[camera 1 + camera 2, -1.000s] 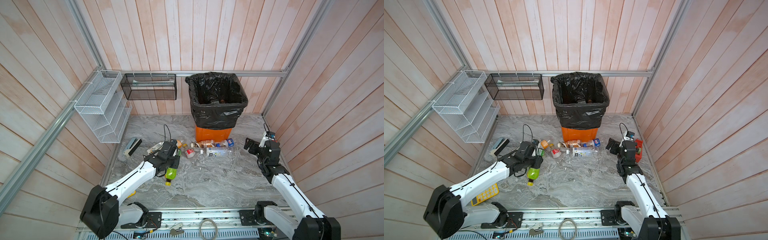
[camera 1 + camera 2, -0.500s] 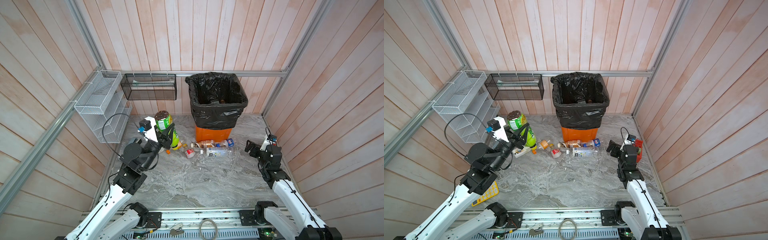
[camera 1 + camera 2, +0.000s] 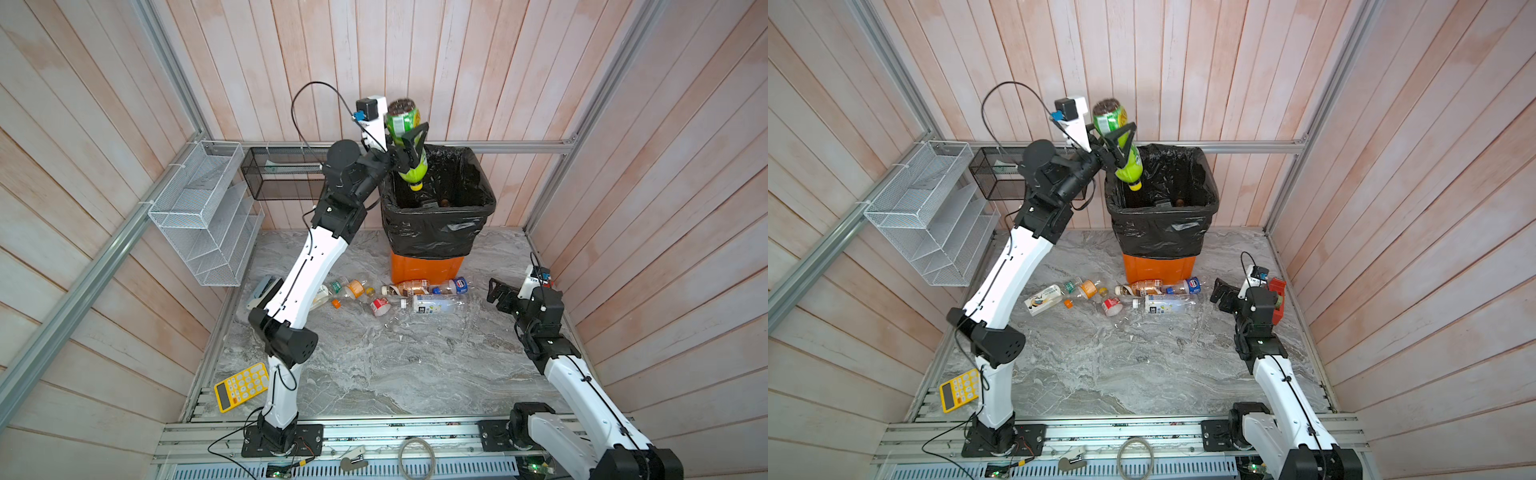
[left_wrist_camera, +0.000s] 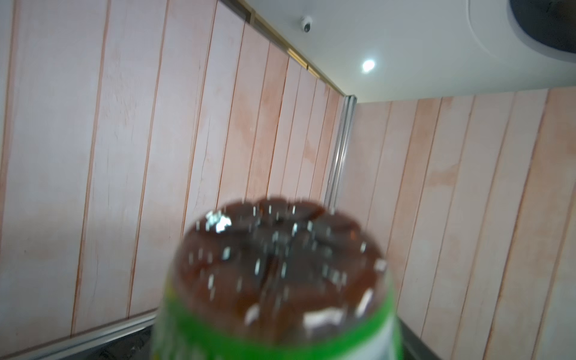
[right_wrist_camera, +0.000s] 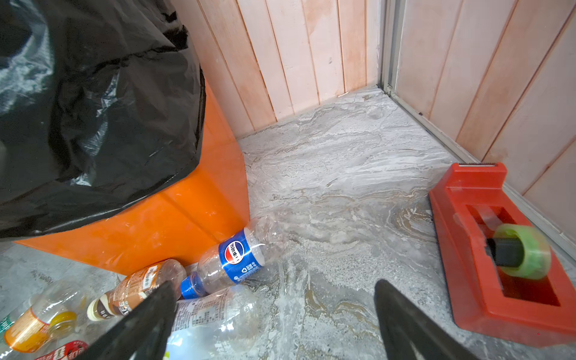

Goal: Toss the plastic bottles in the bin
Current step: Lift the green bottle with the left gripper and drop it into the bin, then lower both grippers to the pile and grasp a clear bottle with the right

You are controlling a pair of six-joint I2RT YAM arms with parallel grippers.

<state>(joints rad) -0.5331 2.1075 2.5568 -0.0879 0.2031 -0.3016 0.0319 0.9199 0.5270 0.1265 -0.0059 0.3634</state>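
A blue-labelled bottle (image 5: 240, 255) lies beside, perhaps touching, the bin (image 5: 187, 218).

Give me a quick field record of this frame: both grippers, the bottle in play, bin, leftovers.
left gripper: high over the bin, green bottle between its jaws
green bottle: cap down, gripped or just released unclear
right gripper: open, empty, low beside the floor bottles
bin: orange, black liner
floor bottles: several, lying in front of the bin
clutter: calculator, tape dispenser
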